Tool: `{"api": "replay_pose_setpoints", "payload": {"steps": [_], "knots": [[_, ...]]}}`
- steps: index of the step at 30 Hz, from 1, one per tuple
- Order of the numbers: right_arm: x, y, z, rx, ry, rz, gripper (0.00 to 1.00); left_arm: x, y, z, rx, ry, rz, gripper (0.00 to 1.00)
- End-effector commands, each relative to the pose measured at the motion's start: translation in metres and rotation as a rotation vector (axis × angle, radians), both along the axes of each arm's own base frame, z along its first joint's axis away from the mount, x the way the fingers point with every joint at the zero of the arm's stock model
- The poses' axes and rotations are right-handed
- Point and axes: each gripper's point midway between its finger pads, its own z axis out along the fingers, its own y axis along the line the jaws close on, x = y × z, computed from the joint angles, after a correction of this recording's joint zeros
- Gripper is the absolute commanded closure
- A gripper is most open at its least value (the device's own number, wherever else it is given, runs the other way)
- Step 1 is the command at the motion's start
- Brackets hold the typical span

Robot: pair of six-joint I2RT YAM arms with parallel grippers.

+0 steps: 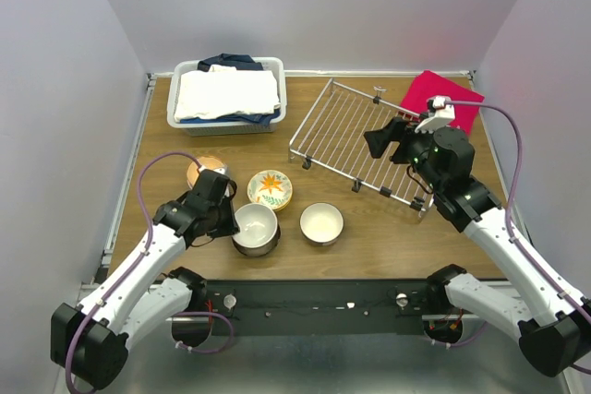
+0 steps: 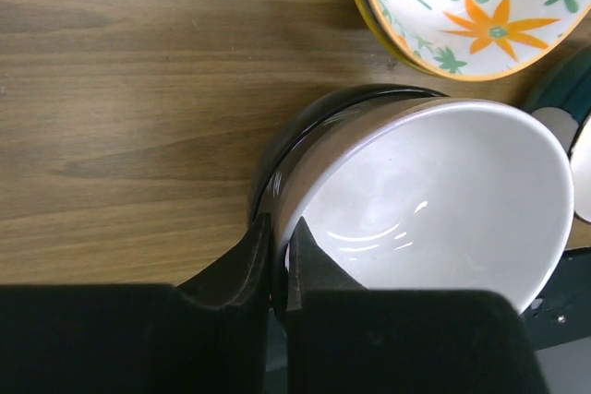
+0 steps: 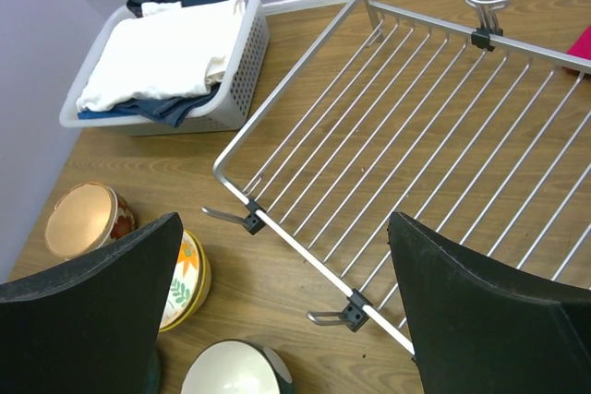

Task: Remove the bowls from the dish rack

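The left arm and right arm match: white shells on the long links, black rounded housings at the joints and bases. The left gripper has matt black fingers that narrow to thin wedge tips. The right gripper has broad black fingers with curved inner edges. Just behind those fingers is a white camera block. Further back from the fingers, a purple cable runs in a loop along each arm.
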Motion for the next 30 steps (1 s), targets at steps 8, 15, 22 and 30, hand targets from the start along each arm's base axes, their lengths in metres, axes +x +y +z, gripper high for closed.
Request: {"api": "replay_pose_setpoints", "payload": {"steps": [8,15,22,30], "knots": [[-0.002,-0.007,-0.016,-0.027,0.03,-0.033,0.0,-0.003,-0.004,-0.001,0.015,-0.018,0.03,0.67],[-0.002,-0.012,-0.016,-0.039,0.03,-0.057,0.0,-0.004,-0.003,0.011,0.006,-0.065,0.036,0.46],[-0.004,-0.032,-0.003,-0.103,-0.006,-0.127,0.0,0.0,0.007,0.043,-0.005,-0.175,0.066,0.18],[-0.021,-0.074,0.023,-0.17,-0.076,-0.279,0.0,0.0,0.026,0.1,-0.029,-0.374,0.11,0.02]]}}
